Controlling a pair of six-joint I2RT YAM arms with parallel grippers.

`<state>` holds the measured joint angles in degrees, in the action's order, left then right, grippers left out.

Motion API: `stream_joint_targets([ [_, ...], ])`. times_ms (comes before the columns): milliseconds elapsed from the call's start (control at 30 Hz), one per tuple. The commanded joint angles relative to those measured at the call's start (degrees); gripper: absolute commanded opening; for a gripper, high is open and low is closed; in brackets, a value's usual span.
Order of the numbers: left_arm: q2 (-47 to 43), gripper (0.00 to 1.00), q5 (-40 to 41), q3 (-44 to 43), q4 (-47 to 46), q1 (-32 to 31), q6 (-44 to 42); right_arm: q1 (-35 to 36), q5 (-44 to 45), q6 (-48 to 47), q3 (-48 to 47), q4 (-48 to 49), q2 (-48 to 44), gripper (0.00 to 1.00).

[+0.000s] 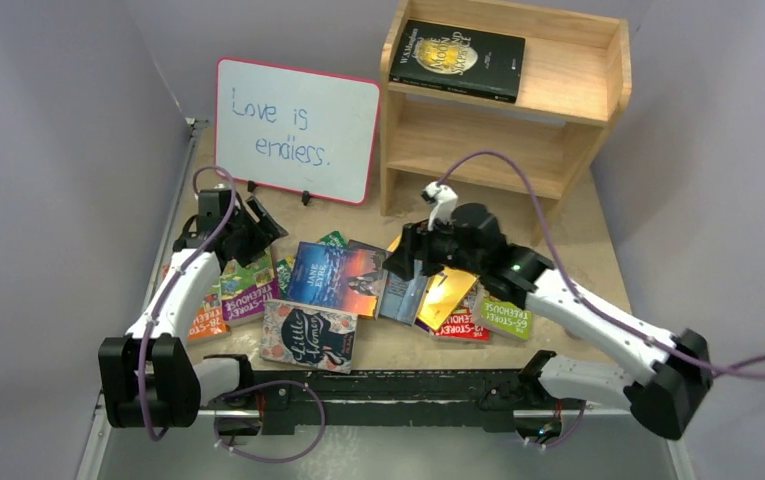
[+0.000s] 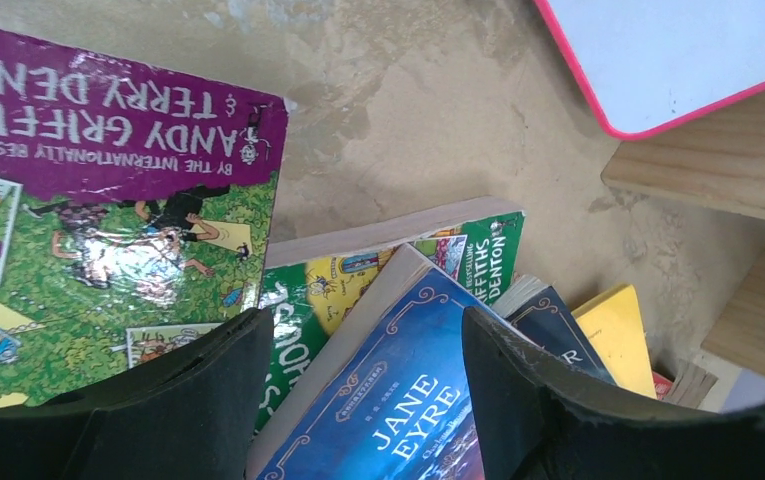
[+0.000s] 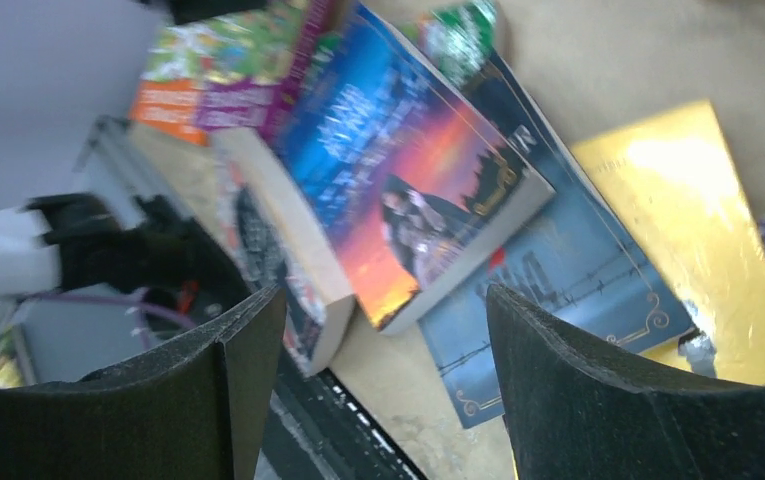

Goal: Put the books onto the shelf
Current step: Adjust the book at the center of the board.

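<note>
left claw (image 2: 363, 385): I held it wide, empty, over Jane Eyre (image 2: 398, 420) to straddle it
right claw (image 3: 383, 385): wide, empty above the books (image 1: 358, 290)

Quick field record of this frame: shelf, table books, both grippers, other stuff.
shelf: wooden shelf, two tiers, at the back right of the table
on shelf: one dark book lying flat on the top tier; lower tier bare
on table: loose pile of books in front of the arms, Jane Eyre among them
left gripper: open, over the pile, holding nothing
right gripper: open, over the pile, holding nothing
other: whiteboard standing left of the shelf
</note>
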<state>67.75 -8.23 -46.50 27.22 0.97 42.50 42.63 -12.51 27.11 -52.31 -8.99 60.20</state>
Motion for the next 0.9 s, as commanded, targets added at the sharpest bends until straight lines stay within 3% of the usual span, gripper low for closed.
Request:
stream_joint_targets([
  [0,2.38,0.68,-4.83,0.85,-5.26,-1.24,-0.39,5.07,18.34,7.56,3.42,4.21,8.72,0.75],
  [133,5.73,0.68,-5.89,1.65,-3.32,-2.28,-3.07,8.08,20.73,13.89,4.46,8.67,14.39,0.75],
  [333,8.22,0.68,-8.95,4.79,-4.79,-2.55,-2.61,9.32,25.88,27.98,3.58,7.33,21.55,0.75],
  [633,13.63,0.55,-9.99,4.60,-4.12,-5.84,-1.88,9.87,32.94,43.83,1.81,-0.18,29.68,0.76],
  [767,16.35,0.47,-11.56,4.25,-4.36,-7.36,-1.92,9.84,30.01,42.99,-0.64,1.10,33.50,0.76],
  [867,16.89,0.38,-12.27,3.58,-4.74,-7.71,-1.60,9.84,27.65,38.02,-0.55,7.83,33.21,0.73],
])
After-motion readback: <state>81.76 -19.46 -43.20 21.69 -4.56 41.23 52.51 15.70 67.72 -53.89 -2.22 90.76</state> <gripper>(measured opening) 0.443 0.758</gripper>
